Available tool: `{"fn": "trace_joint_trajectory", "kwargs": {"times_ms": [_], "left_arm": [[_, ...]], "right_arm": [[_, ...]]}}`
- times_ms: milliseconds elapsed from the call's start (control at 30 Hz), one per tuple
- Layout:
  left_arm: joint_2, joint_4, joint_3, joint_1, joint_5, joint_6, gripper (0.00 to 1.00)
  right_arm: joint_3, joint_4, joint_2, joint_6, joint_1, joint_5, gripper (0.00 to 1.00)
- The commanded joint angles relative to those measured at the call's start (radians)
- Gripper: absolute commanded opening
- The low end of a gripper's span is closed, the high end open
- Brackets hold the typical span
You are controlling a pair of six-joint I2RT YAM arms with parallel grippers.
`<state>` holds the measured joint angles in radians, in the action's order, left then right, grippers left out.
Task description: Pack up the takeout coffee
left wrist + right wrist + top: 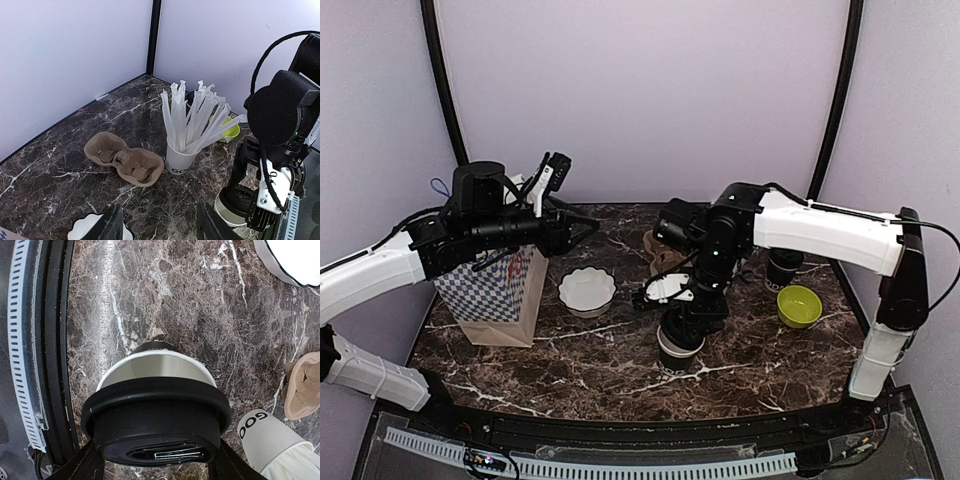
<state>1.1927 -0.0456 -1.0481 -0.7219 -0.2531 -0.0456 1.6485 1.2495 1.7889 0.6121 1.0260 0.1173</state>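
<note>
One takeout coffee cup (678,350) stands near the table's front middle, its white inside (156,365) showing. My right gripper (682,328) is shut on that cup's black lid (156,412) and holds it tilted over the right part of the rim; the left part of the mouth is uncovered. The cup (226,209) also shows in the left wrist view. A second black cup (785,266) with its lid on stands at the back right. My left gripper (570,218) is open and empty, raised above the paper bag (502,295); its fingers (109,226) frame bare marble.
A brown two-cup carrier (125,160) lies behind the middle of the table. A white cup of straws (181,159) stands beside it. A white scalloped bowl (587,290) sits left of centre, and a lime-green bowl (799,306) at the right.
</note>
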Motion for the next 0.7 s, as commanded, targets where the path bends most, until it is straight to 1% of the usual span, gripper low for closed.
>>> {"fn": "trace_joint_trajectory", "kwargs": {"times_ms": [0,100,333,667], "left_arm": [[-0.013,0.032,0.023,0.003,-0.013,-0.007,0.51],[-0.014,0.032,0.027,0.003,-0.014,-0.006,0.51],[-0.017,0.022,0.019,0.003,-0.008,0.001,0.51],[0.01,0.013,-0.005,0.004,-0.011,0.003,0.52]], "right_arm": [[0.008,0.015,0.022,-0.009,0.013,-0.015,0.61],[0.022,0.021,0.024,-0.012,0.02,-0.024,0.6],[0.018,0.005,-0.038,-0.017,0.06,-0.045,0.6],[-0.007,-0.001,-0.062,-0.018,0.061,-0.082,0.6]]}}
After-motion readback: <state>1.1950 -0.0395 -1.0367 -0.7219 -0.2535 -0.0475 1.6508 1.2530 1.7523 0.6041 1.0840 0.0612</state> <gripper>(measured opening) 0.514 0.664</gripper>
